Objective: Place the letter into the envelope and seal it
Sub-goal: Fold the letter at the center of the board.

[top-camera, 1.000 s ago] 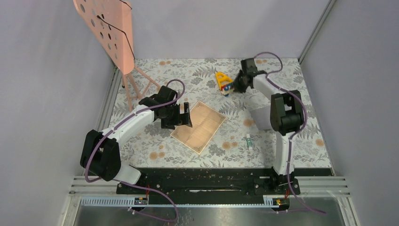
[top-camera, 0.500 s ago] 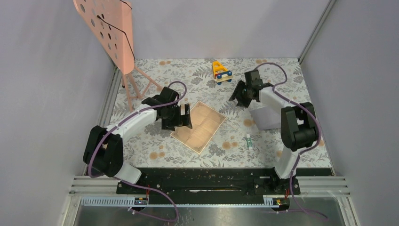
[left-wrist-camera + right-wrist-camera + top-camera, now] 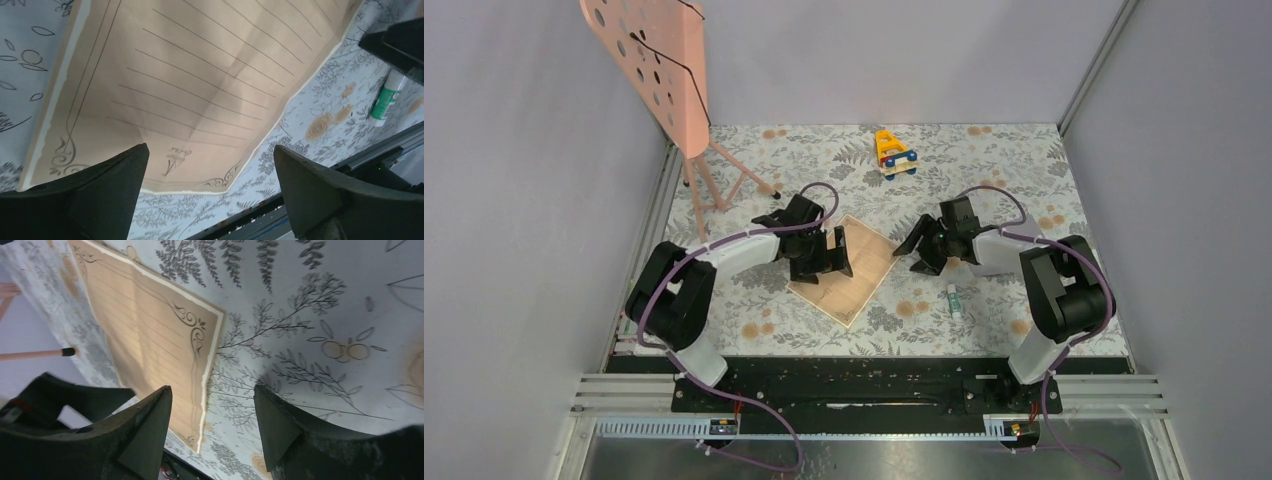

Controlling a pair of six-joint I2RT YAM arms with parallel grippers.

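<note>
Near the middle of the table lies the letter (image 3: 862, 280), a thin creased sheet, light and floppy. It lies flat, so I judge a pinch at its right corner the best hold. My left gripper (image 3: 829, 255) hangs over it, jaws wide and empty. My right gripper (image 3: 914, 250), jaws apart and holding nothing, sits just beside that corner. Toward the right edge, the envelope (image 3: 984, 268) lies mostly hidden under my right arm

L arm (image 3: 724, 255) & R arm (image 3: 1064, 290): jaws open.
</note>
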